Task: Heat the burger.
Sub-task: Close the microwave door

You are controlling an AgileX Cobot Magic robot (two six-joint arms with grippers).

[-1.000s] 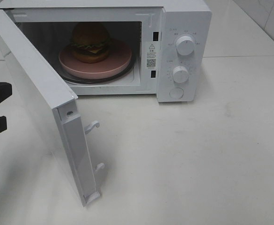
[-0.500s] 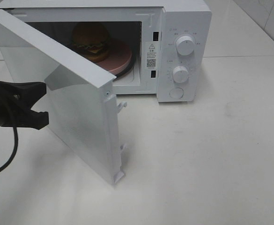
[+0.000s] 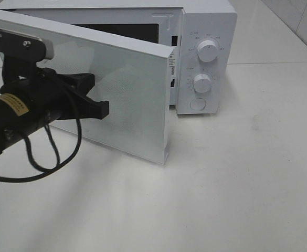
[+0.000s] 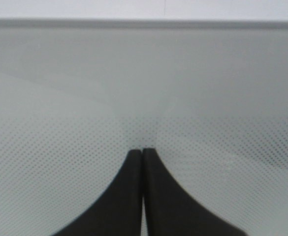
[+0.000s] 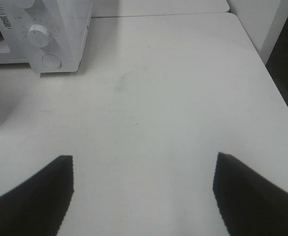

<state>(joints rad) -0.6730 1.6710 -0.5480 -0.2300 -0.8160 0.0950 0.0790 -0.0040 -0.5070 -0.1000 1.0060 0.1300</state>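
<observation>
Big change in one second: the microwave door (image 3: 135,89) was hanging wide open and has now swung round to nearly shut. The left gripper (image 3: 105,109) came in from the edge of the shot, and the door's outer face now sits right against its tips. The burger and pink plate have gone out of sight behind that door.

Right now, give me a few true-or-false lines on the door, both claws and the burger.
1. The door is latched. False: it stands ajar.
2. The left claw is shut, its tips against the door. True.
3. The right claw grips the burger. False: it is open above the table, holding nothing.
4. No burger shows in any view. True.
</observation>
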